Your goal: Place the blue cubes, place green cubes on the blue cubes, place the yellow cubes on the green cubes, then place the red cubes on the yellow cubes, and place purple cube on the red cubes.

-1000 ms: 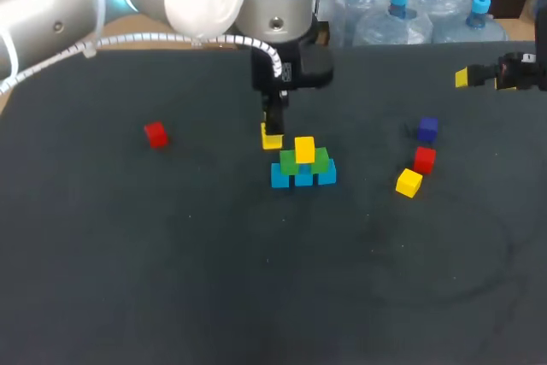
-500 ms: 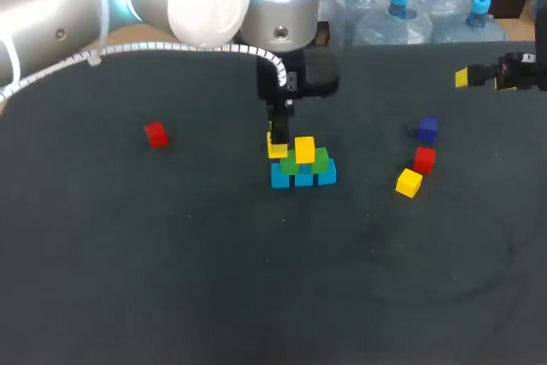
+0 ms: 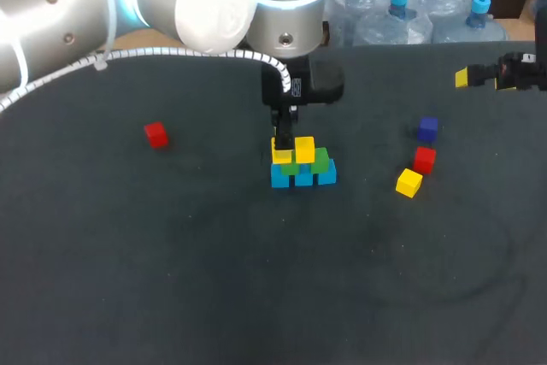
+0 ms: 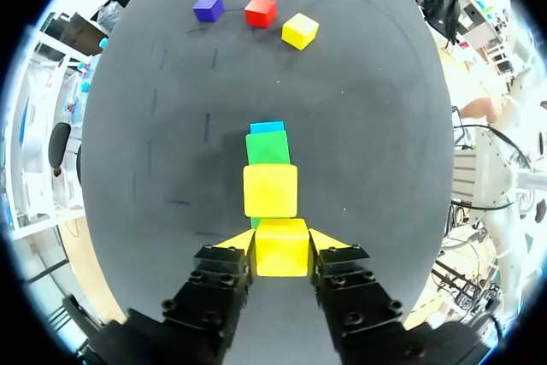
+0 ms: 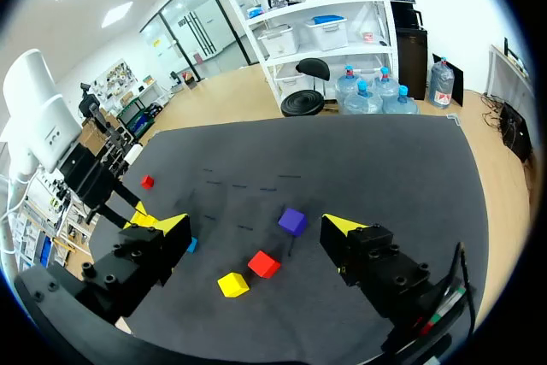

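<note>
Yellow cube (image 4: pixel 281 247), held: clamped between the left jaws, over the green cubes (image 3: pixel 318 160), just beside 1 placed yellow cube (image 3: pixel 305 149). Green cubes sit on blue cubes (image 3: pixel 303 177), mid-tabletop (image 3: pixel 171 279). Loose, well right of the stack: 1 purple cube (image 3: pixel 427 129), 1 red cube (image 3: pixel 424 159), 1 spare yellow cube (image 3: pixel 409 183). Far left: 1 lone red cube (image 3: pixel 155 134). Right jaws: apart, empty, at the tabletop's right edge.
</note>
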